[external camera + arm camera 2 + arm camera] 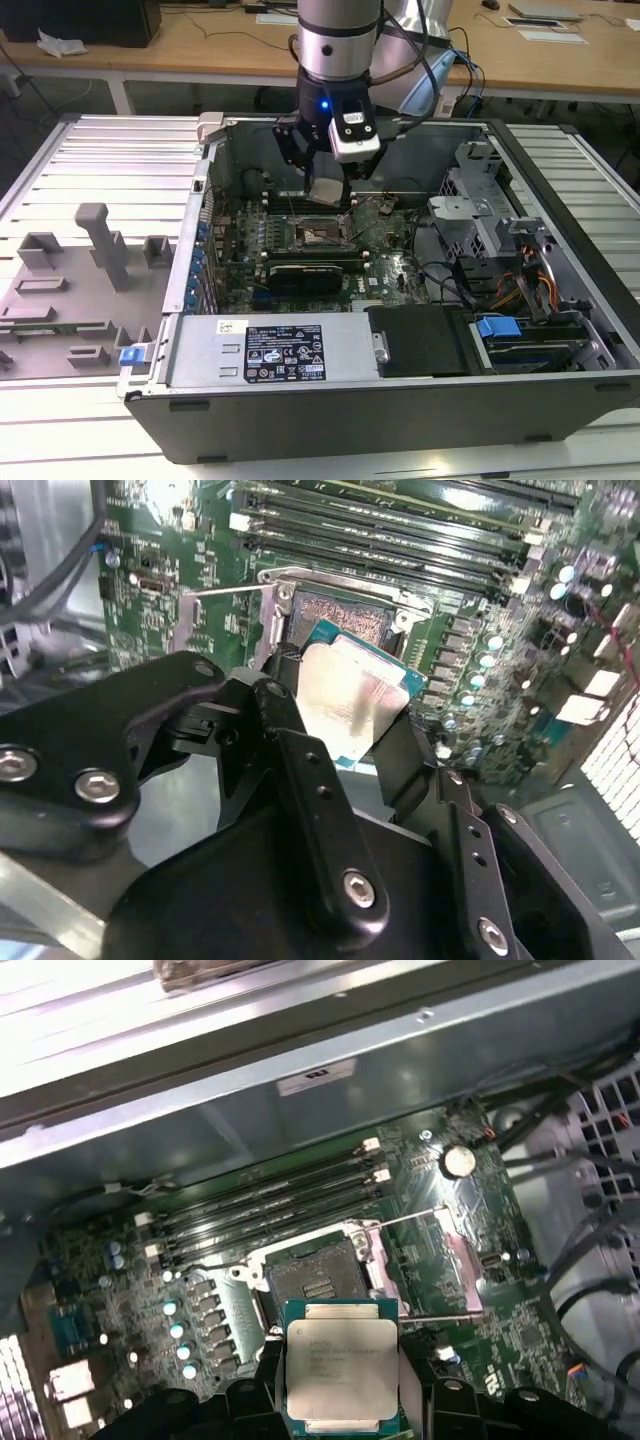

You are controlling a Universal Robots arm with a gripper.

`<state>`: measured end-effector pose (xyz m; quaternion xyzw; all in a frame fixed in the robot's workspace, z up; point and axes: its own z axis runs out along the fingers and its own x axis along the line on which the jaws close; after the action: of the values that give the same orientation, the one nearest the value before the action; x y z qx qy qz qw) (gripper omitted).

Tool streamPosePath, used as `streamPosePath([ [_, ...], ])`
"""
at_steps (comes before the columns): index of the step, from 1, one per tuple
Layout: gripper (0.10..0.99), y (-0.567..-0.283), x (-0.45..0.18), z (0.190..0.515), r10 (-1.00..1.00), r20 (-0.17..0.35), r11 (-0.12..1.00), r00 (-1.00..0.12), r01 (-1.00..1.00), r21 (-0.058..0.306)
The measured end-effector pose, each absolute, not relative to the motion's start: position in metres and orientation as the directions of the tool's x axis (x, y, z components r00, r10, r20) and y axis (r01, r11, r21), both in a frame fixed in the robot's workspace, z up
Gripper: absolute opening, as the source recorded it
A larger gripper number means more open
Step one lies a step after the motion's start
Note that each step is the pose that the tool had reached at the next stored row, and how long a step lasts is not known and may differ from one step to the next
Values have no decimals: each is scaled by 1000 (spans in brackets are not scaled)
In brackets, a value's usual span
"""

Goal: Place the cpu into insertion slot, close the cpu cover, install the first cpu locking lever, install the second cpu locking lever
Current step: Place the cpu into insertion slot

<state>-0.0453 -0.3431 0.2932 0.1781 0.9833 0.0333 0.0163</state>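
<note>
Open computer case [400, 400] on slatted table [100, 160]. Hand [327, 192] reaches down inside, clamped on opposite edges of cpu [340, 1365]. Cpu held in air near insertion slot [312, 1282], not seated. It is near-square, metal top facing first wrist view, edges turned somewhat from slot's. Cpu cover [452, 1260] swung open beside slot. Thin lever rods [405, 1221] flank slot. Memory slots [270, 1205] run between slot and case wall.

Counter [120, 160]: ribbed silver metal slats. An open computer case [420, 410] lies on its side on it, toward the exterior view's right. A grey fixture [60, 300] with upright blocks sits just beside the case, at the exterior view's left.
</note>
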Motion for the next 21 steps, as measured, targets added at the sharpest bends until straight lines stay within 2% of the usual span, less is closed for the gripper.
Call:
streamPosePath([
  [13,541,-343,-45,291,611,-20,790,-791,608,71],
  [21,541,-343,-45,288,780,-20,625,-625,778,71],
])
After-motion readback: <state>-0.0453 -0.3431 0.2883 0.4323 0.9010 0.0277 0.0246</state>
